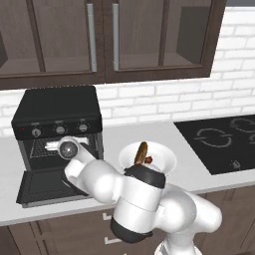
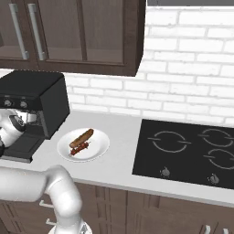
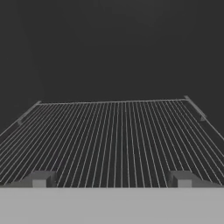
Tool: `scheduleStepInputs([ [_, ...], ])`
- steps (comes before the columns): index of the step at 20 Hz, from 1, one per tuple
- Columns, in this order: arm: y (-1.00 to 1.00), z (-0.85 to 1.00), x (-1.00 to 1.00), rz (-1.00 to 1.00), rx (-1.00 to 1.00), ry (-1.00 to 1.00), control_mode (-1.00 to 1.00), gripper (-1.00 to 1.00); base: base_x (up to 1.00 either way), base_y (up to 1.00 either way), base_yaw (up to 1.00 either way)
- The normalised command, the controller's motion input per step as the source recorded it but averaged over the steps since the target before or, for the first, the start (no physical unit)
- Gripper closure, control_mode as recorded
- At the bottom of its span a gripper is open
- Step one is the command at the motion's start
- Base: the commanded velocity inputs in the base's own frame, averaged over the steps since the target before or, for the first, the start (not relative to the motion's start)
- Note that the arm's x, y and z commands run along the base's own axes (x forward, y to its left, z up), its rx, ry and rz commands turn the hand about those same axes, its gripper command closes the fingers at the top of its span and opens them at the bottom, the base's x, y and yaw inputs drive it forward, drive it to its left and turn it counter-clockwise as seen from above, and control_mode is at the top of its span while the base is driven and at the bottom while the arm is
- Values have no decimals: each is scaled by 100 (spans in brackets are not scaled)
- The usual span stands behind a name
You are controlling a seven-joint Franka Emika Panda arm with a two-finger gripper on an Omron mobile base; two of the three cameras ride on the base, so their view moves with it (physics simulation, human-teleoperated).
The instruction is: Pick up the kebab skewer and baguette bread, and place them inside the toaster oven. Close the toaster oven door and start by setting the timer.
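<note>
toaster oven: 1, far left on tabletop; boxy, black, rigid, heavy-looking; not a thing to lift.
knobs: 3 in a row, silver-ringed; small and round, prob. need a fingertip pinch and twist for the timer.
toaster oven door: 1, dropped flat toward the robot; stiff panel, hinged low; best pushed up from its free front edge.
wire rack: 1, thin parallel wires, bare; looks springy, so set food down gently.
hand: at the oven mouth, facing the rack; fingers spread wide, nothing between them.
plate: 1, white, on tabletop just right of oven; holds both foods.
baguette bread: 1, on plate, far side; light, crust firm, crumb likely soft; grip across the mid-width, lightly.
kebab skewer: 1, on plate just beside loaf, near side; thin, light, chunks could slip or crush; take it mid-stick across a chunk.
cooktop: 1, flat black, right; burner rings show, count unclear.
</note>
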Motion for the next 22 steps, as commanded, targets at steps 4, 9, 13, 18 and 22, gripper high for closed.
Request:
scheduleStepInputs([
  [4,8,-27,18,0,0,0,-100,-100,0,0,0],
  [9,4,-12,20,0,0,0,-100,-100,0,0,0],
  [13,5,-32,1,0,0,0,-100,-100,0,0,0],
  [18,5,-19,8,0,0,1,-100,-100,0,0,0],
  [22,1,-13,12,0,0,6,-100,-100,0,0,0],
])
